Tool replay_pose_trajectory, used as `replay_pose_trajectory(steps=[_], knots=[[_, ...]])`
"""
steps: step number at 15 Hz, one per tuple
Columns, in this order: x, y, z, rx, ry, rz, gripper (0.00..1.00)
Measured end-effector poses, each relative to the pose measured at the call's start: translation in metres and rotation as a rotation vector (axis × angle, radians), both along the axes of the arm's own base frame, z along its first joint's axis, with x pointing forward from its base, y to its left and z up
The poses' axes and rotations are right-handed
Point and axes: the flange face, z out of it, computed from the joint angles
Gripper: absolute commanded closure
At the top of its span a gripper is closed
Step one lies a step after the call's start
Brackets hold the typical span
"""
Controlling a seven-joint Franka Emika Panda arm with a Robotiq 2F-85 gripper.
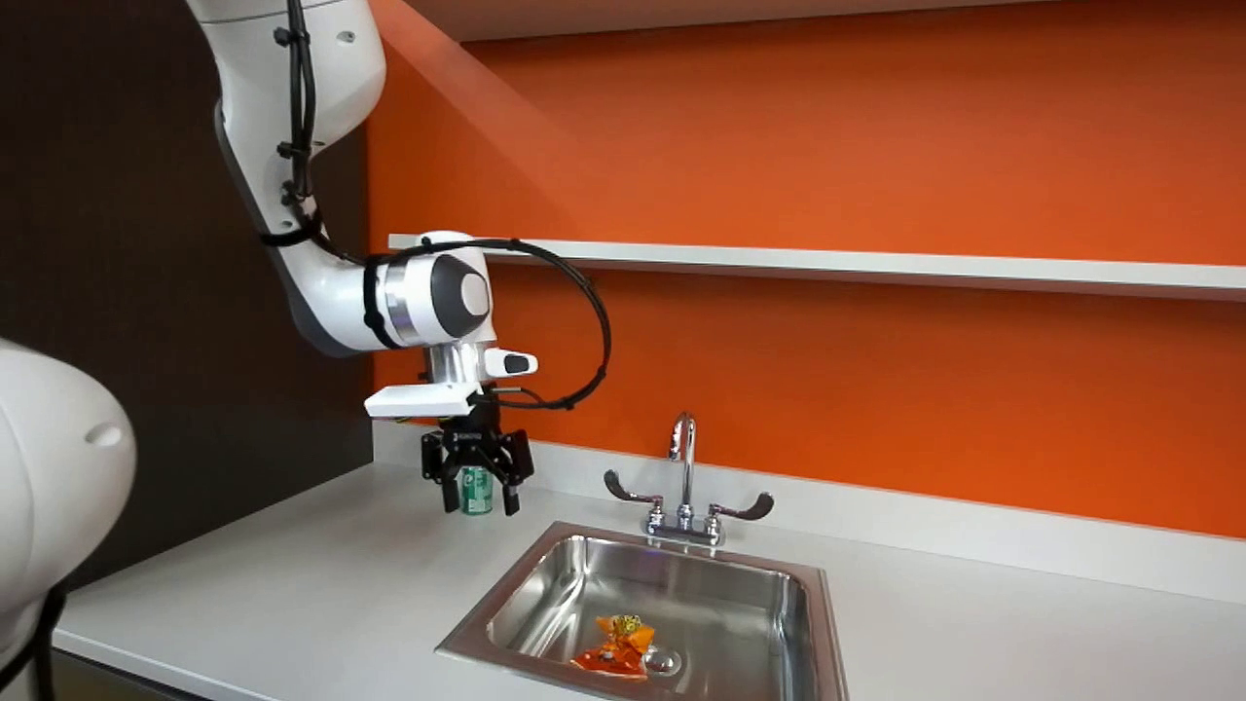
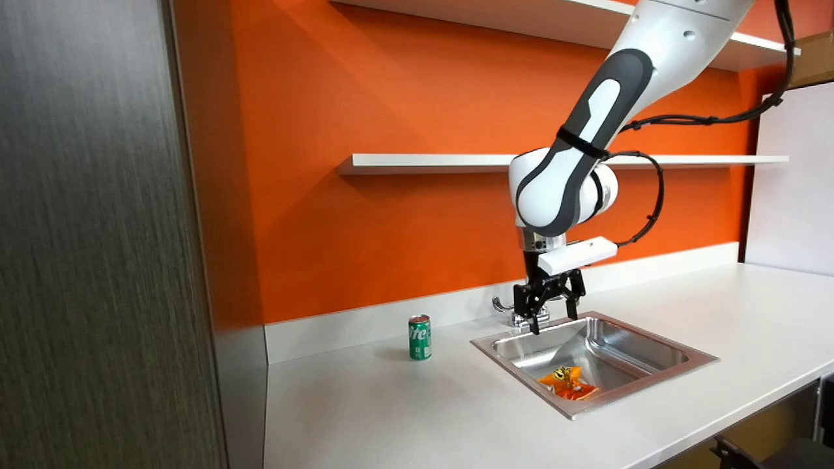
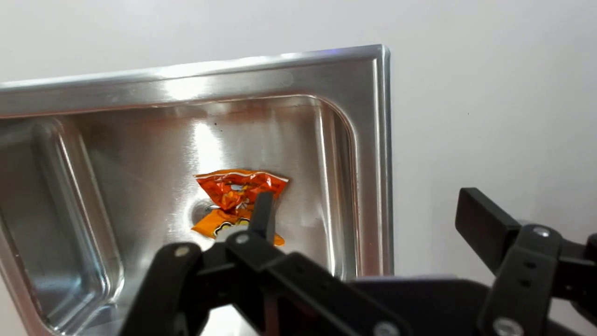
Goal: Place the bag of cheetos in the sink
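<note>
Wrist view: my black two-fingered gripper (image 3: 371, 212) gapes wide, empty. The crinkled orange-red plastic bag (image 3: 229, 199) seems light, soft; I'd pinch its waist.

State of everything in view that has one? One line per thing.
gripper: jaws apart, nothing held
sink: no standing water visible
bag of cheetos: crumpled, lying in the sink
green can: upright on the counter; opened or not, can't tell
faucet: no running water visible
</note>
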Motion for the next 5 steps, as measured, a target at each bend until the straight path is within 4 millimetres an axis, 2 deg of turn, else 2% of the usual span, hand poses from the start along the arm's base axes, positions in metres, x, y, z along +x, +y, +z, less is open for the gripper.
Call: replay_pose_trajectory(steps=[5], knots=[[-0.0058,0.0008,0.0046,-0.009,-0.002,0.001,0.0]])
